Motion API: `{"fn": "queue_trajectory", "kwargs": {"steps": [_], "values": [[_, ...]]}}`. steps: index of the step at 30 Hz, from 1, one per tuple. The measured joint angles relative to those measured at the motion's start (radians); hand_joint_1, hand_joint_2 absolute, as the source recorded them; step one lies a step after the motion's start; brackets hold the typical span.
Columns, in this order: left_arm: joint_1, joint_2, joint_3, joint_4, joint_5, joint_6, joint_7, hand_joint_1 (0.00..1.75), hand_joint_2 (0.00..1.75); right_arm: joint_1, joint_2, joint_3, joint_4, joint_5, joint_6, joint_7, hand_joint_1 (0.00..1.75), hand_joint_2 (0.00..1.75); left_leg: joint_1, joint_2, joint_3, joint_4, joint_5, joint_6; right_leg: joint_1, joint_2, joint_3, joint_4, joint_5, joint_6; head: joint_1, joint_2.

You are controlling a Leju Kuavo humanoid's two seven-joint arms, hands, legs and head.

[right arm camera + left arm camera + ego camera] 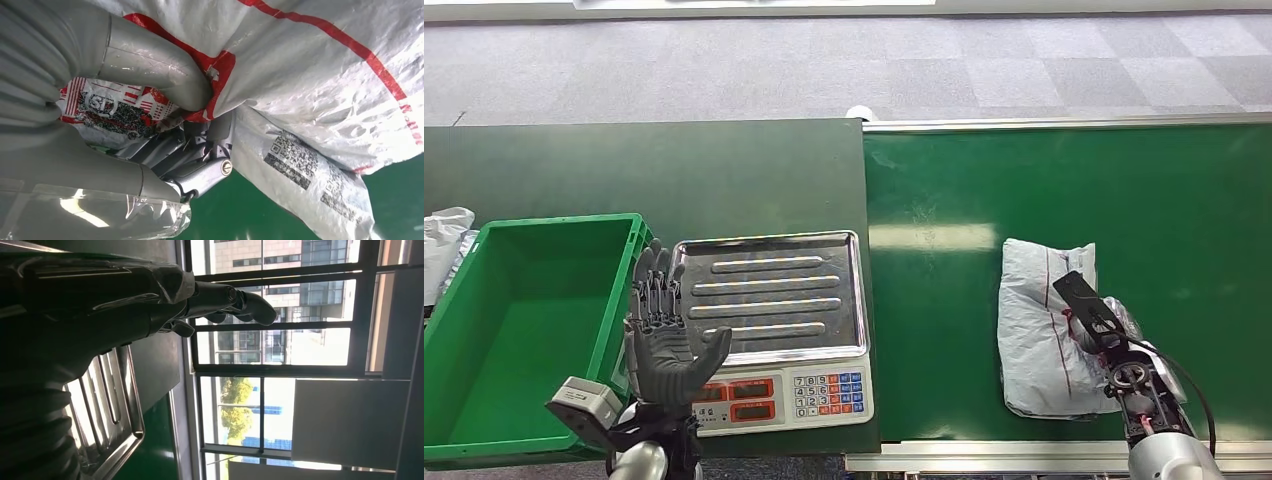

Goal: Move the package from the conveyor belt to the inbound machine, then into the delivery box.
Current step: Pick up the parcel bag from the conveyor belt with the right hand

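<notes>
A grey-white plastic package (pixel 1044 320) with red stripes lies on the green conveyor belt (pixel 1064 180). My right hand (pixel 1106 328) grips the package's right edge. In the right wrist view the thumb (pixel 150 65) presses into the package (pixel 310 75) and the dark fingers (pixel 200 165) curl under its fold. The inbound machine, a scale with a steel tray (pixel 769 295) and keypad, stands left of the belt. The green delivery box (pixel 622 290) is left of the scale. My left hand (pixel 662 330) is raised between box and scale, fingers spread, holding nothing; its fingers (pixel 240 302) reach past the tray (pixel 110 405).
A dark green table (pixel 644 170) carries the scale and box. A white bag (pixel 444 240) lies at the far left edge. Grey carpet runs beyond the table and belt. The belt's metal rail (pixel 1064 123) borders the far side.
</notes>
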Motion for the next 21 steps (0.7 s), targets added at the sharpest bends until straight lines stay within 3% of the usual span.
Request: {"fn": "queue_trajectory", "kwargs": {"steps": [6,12,17,21], "values": [[0.023,-0.007,0.007,-0.017,-0.016,0.009,0.011,0.00,1.75,0.012,0.024,-0.034,-0.114,-0.159,-0.230,-0.118,1.75,1.75,0.000,0.000,-0.001,0.000,0.000,0.000,0.000,-0.001,-0.001,0.000,0.000,0.000,0.000,0.000],[0.016,-0.015,0.021,-0.021,-0.024,0.010,-0.004,0.00,1.75,0.106,0.087,-0.039,-0.473,-0.353,-0.343,-0.189,1.75,1.75,0.000,0.000,-0.002,0.000,0.000,0.000,0.000,-0.002,-0.002,0.000,0.000,0.000,0.000,0.000],[0.004,-0.019,0.037,-0.017,-0.019,0.018,-0.020,0.00,1.75,0.144,0.133,-0.005,-0.674,-0.410,-0.364,-0.202,1.75,1.75,0.000,0.000,-0.002,0.000,0.000,0.000,0.000,-0.001,-0.002,0.000,0.000,0.000,0.000,0.000],[-0.003,-0.019,0.059,-0.015,0.005,0.031,-0.036,0.00,1.75,0.154,0.192,0.065,-0.768,-0.459,-0.295,-0.217,1.75,1.75,0.000,0.004,-0.002,0.000,0.001,-0.001,0.001,0.002,-0.002,0.001,0.000,0.000,0.000,0.000]]}}
